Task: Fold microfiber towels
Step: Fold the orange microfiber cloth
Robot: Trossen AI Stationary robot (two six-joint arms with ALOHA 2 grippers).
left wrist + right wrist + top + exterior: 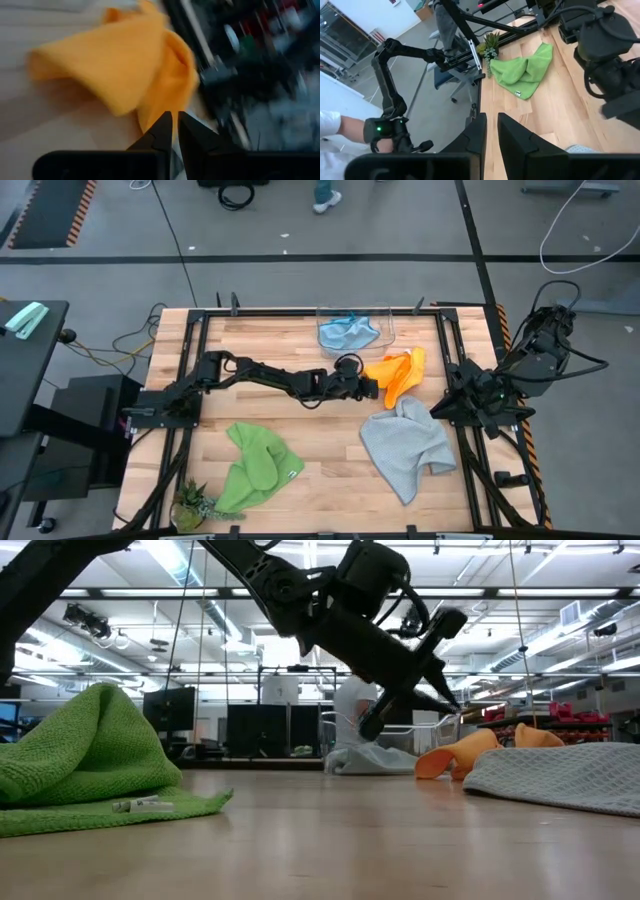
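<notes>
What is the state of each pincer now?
Left pincer: nearly closed, at the orange towel; a hold cannot be told.
Right pincer: slightly open, holding nothing.

No text, brand, number or sign can be read anywhere; the small tag (291,473) on the green towel (255,465) is too small to read.

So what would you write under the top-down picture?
Left pincer reaches the crumpled orange microfiber towel; green, grey, blue towels wait.
</notes>
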